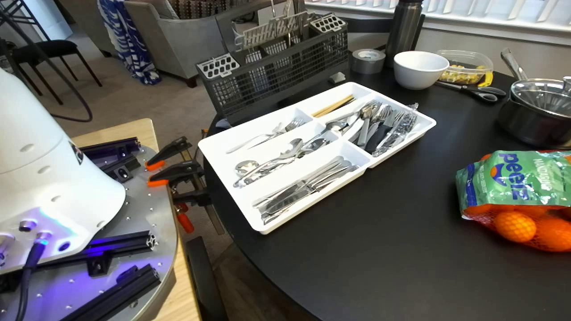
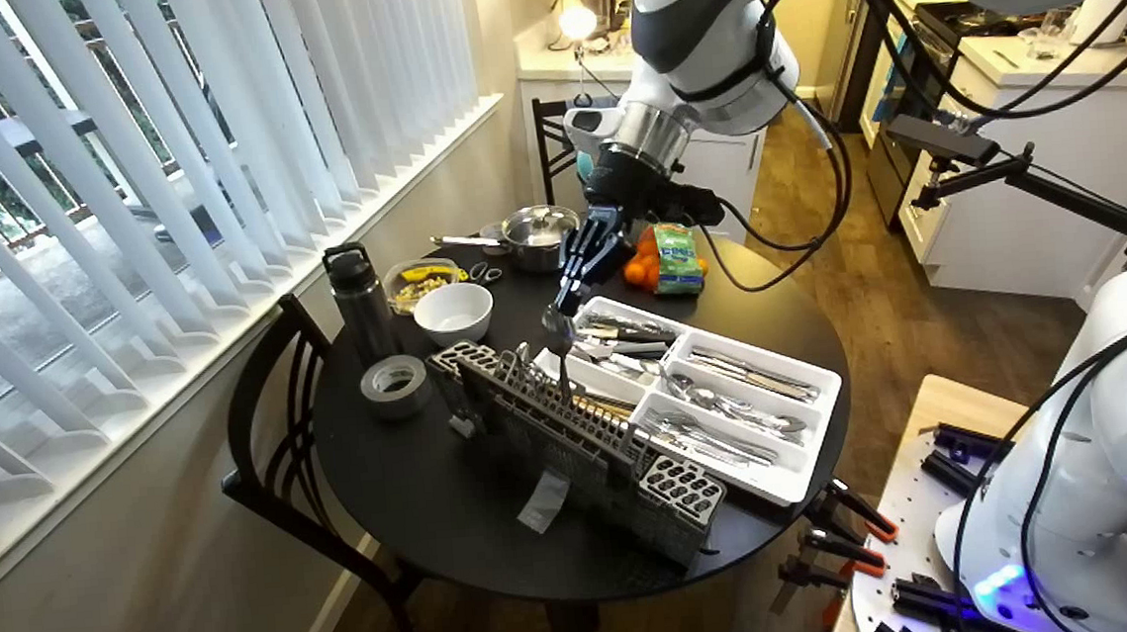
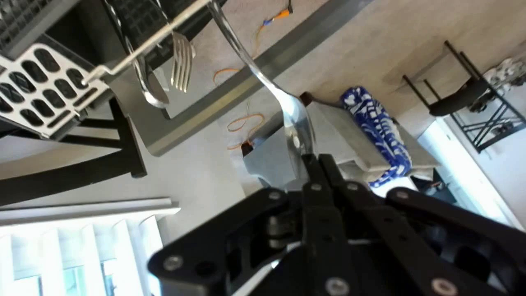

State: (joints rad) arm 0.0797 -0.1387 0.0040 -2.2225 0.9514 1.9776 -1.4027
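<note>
Vertical blinds (image 2: 388, 80) stand beside a round black desk (image 1: 424, 258). The spoon (image 3: 296, 119) is upright, head uppermost, above the dark cutlery basket (image 1: 276, 71) — end effector (image 3: 319, 159) clamped on the head. Alongside the basket: white cutlery tray (image 1: 223, 136), utensils (image 1: 301, 187) in its compartments. Farther out: white bowl (image 1: 417, 71), bagged mandarins (image 1: 517, 191).

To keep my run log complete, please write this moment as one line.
hand: shut on spoon | spoon: bowl end up, at cutlery basket | beside basket: white cutlery tray
</note>
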